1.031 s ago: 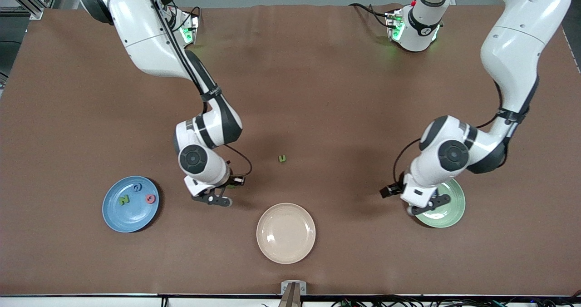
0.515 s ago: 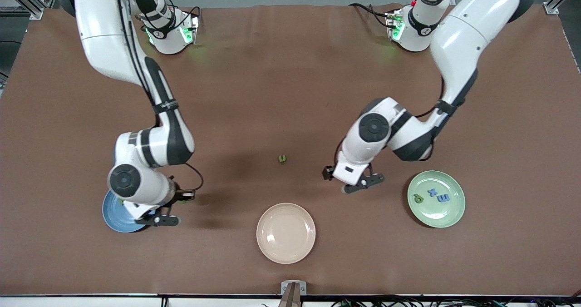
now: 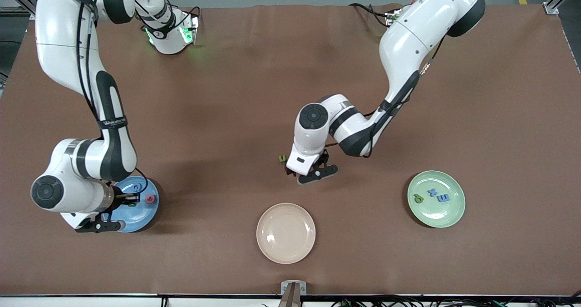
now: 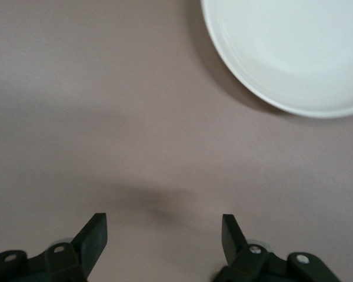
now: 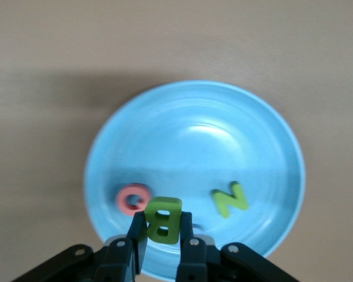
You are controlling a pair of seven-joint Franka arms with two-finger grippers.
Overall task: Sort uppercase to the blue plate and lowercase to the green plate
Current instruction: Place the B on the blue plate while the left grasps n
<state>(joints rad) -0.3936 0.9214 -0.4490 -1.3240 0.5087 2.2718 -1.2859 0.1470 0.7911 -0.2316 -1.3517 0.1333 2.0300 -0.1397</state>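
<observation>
My right gripper (image 5: 163, 230) is shut on the green B (image 5: 163, 218) and holds it over the blue plate (image 5: 194, 135). The pinkish-red Q (image 5: 132, 198) and green N (image 5: 229, 200) lie on that plate. The front view shows the same gripper (image 3: 130, 201), plate (image 3: 141, 220) and Q (image 3: 150, 199). My left gripper (image 4: 163, 235) is open and empty, low over bare table (image 3: 316, 174) beside the green u (image 3: 282, 158). The u is out of the left wrist view. The green plate (image 3: 449, 216) holds the green p (image 3: 417, 199), blue x (image 3: 432, 191) and blue m (image 3: 443, 198).
A cream plate (image 3: 286, 233) with nothing on it sits near the front edge, between the two coloured plates; it also shows in the left wrist view (image 4: 294, 53). Brown table cloth (image 3: 290, 71) covers the whole surface.
My right arm carried the green B from mid-table to over the blue plate. My left arm left the green plate and swung to the green u, fingers open.
</observation>
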